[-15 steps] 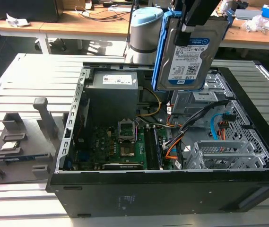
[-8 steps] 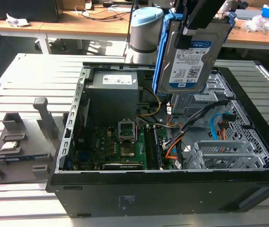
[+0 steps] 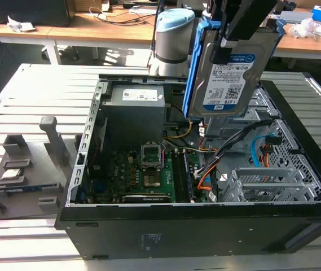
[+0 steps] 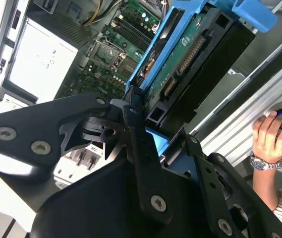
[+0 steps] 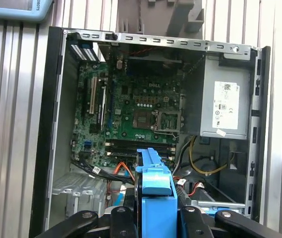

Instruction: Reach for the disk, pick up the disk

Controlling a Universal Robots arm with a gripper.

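The gripper point(image 3: 228, 40) is clamped on the disk point(image 3: 233, 73), holding it upright in the air above the open computer case point(image 3: 205, 226). In the exterior view it hangs over the case's far right part, beside the power supply point(image 3: 135, 104).

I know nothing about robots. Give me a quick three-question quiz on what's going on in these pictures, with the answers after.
1. True or false: the disk is lying flat inside the open computer case.
2. What holds the disk? A) a person's hand B) the gripper C) nothing
3. What colour is the frame around the disk's edges?

Key
1. False. In the exterior view it hangs roughly upright above the case, label facing the camera.
2. B. In both wrist views the black fingers are clamped on the disk's flat faces; the person's hand rests outside the case.
3. Blue.
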